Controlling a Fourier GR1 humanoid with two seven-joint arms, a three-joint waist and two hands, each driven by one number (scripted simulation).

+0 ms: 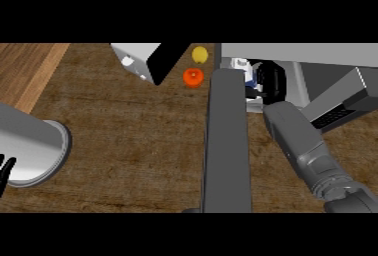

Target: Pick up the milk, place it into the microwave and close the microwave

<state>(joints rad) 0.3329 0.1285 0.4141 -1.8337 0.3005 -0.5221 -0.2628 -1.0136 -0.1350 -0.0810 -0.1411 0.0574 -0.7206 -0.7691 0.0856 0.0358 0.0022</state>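
Brown wooden table [125, 150]: white-and-blue milk carton [244, 75] is being carried by the right hand [270, 80], curled round it, into the grey microwave [325, 75]; release needed next.

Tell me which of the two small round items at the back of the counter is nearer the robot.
The orange one. It sits lower in the head view, closer to the robot; the yellow one lies just behind it, farther back.

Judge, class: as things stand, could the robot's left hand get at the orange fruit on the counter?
Probably yes. The left hand rests at the view's left edge, and a grey cylinder is partly between it and the orange fruit. The open microwave door stands just right of the fruit, not across that path.
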